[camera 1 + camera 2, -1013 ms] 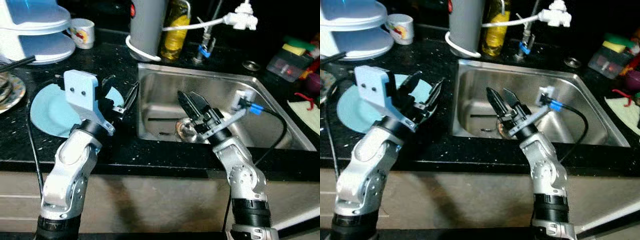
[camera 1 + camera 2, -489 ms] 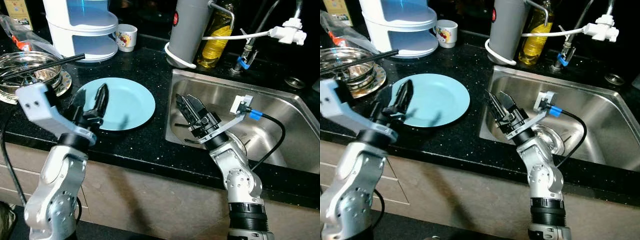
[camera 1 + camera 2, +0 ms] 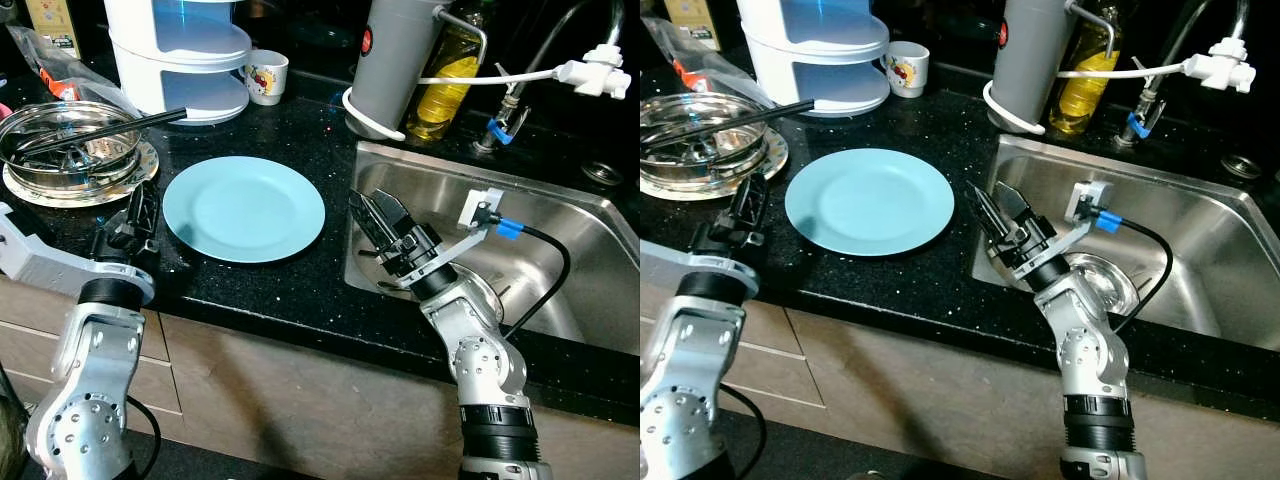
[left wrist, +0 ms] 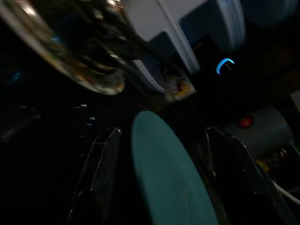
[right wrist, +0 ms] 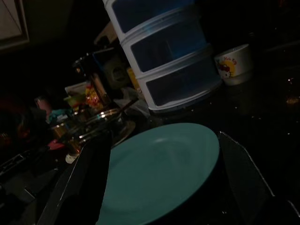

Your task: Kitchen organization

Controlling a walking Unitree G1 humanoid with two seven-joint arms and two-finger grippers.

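A light blue plate (image 3: 244, 208) lies flat on the black counter (image 3: 300, 290) between the two grippers. The left gripper (image 3: 140, 212), fingers apart, sits just beside the plate's rim. The right gripper (image 3: 378, 222), fingers also apart and empty, hovers at the near corner of the steel sink (image 3: 560, 240), pointing toward the plate.

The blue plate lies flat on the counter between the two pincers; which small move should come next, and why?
Probably advance the left pincer toward the near rim of the blue plate. Its fingers are open beside that rim, touching nothing. The right pincer hangs open over the sink edge.
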